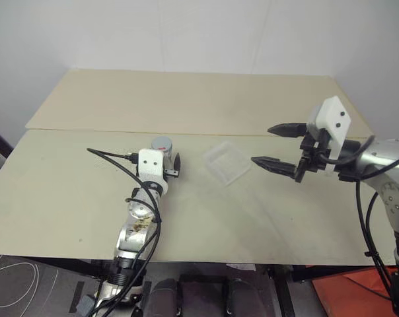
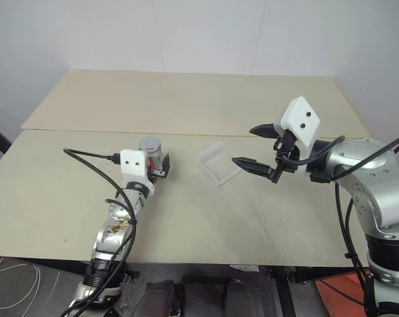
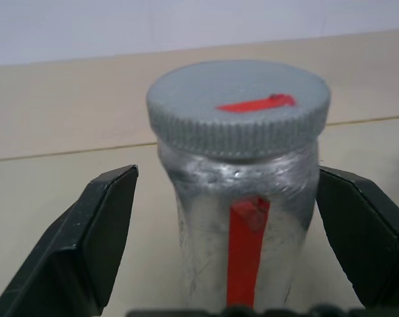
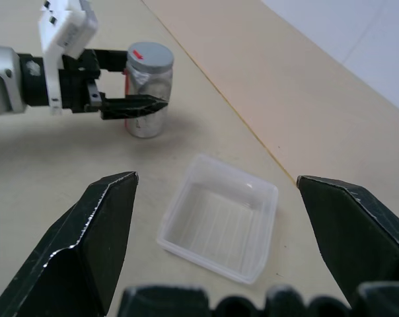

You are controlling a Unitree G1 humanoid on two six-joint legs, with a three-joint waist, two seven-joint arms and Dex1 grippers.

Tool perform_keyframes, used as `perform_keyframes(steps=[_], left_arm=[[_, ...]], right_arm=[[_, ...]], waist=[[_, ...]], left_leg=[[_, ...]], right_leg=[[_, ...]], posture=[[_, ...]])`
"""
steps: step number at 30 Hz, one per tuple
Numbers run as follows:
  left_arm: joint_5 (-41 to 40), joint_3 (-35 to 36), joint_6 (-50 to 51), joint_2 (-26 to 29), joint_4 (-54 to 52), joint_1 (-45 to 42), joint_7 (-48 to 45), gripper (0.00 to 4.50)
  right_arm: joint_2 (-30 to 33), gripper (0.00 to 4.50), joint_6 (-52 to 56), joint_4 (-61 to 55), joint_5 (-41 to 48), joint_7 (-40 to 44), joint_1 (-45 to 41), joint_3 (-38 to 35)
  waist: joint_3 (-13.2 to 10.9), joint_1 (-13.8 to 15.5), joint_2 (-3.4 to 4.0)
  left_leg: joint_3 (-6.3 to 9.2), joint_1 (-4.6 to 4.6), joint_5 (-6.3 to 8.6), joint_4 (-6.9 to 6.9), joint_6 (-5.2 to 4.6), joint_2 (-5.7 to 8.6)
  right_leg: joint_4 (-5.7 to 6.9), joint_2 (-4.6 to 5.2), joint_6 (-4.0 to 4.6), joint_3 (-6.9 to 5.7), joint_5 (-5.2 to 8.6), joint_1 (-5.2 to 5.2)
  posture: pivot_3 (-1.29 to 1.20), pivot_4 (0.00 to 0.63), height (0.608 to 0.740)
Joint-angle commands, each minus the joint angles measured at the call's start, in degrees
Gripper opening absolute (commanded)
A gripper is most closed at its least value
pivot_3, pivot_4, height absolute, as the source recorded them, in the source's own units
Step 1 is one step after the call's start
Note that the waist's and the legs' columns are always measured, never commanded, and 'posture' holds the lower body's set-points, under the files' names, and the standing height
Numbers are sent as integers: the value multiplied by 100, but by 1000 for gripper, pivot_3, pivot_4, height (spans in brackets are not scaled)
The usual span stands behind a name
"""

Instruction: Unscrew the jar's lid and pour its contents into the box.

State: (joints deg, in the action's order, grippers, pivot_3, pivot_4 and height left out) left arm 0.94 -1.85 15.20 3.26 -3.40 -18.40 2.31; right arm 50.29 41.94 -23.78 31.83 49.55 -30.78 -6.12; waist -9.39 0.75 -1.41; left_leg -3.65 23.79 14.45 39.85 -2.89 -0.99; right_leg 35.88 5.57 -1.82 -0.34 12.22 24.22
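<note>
Jar: the silvery jar [image 3: 242, 218] with its red vertical stripe stands upright on the beige table [image 1: 74, 198], left of centre, between the two black fingers of the left gripper [image 4: 130, 89].
Lid: the grey ribbed lid [image 3: 239, 105], a red mark on its top, sits on the jar's mouth.
Left gripper: spread wide, one finger [image 3: 87, 244] on each side of the jar's body below the lid; a gap shows on both sides, so nothing is gripped.
Box: the clear shallow box [image 4: 219, 218] lies flat on the table near the jar, toward the robot's right, between the jar and the right gripper.
Right gripper: the right gripper [image 1: 275, 145] hangs above the table just right of the box, fingers wide apart and empty, pointing toward the box.
Contents: hidden by the lid and the jar's silvery sides; cannot tell.
</note>
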Motion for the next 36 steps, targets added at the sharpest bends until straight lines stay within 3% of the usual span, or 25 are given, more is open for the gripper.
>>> perform_keyframes(steps=[1, 24, 27, 33, 36], left_arm=[[114, 31, -239, -137, -22, -110, 201, 4482], [270, -17, -1180, -321, 943, -522, 179, 4482], [225, 17, -1285, -316, 1102, -608, 139, 3864], [155, 35, -1302, -300, 1224, -758, -28, 1989], [85, 73, -1174, -202, 1065, -753, -201, 1992]], right_arm=[[76, 4500, -36, -210, 86, -1, -80, -176], [127, 4500, -34, -589, 418, 54, 320, -287], [107, 4500, -23, -640, 440, 25, 378, -300], [43, 4500, -49, -683, 445, -29, 414, -268], [-51, 4500, -74, -688, 446, -76, 371, -193]], waist=[[0, 0, 0], [0, 5, -1], [0, 5, -1], [-1, 4, -1], [-1, 3, -1]], left_leg=[[0, 0, 0, 0, 0, 0], [2, 1, 0, 1, -1, 2], [2, 1, 0, 2, -1, 2], [2, 1, 0, 3, -1, 3], [2, 2, 1, 2, -1, 2]], right_leg=[[0, 0, 0, 0, 0, 0], [-1, 0, -2, -2, -1, -1], [-1, 1, -2, -2, -1, -1], [-1, 0, -2, -3, -1, -2], [-2, 0, -2, -3, -1, 0]], posture=[[0, 150, 740], [0, 150, 740], [0, 150, 740], [0, 150, 740], [0, 150, 740]])
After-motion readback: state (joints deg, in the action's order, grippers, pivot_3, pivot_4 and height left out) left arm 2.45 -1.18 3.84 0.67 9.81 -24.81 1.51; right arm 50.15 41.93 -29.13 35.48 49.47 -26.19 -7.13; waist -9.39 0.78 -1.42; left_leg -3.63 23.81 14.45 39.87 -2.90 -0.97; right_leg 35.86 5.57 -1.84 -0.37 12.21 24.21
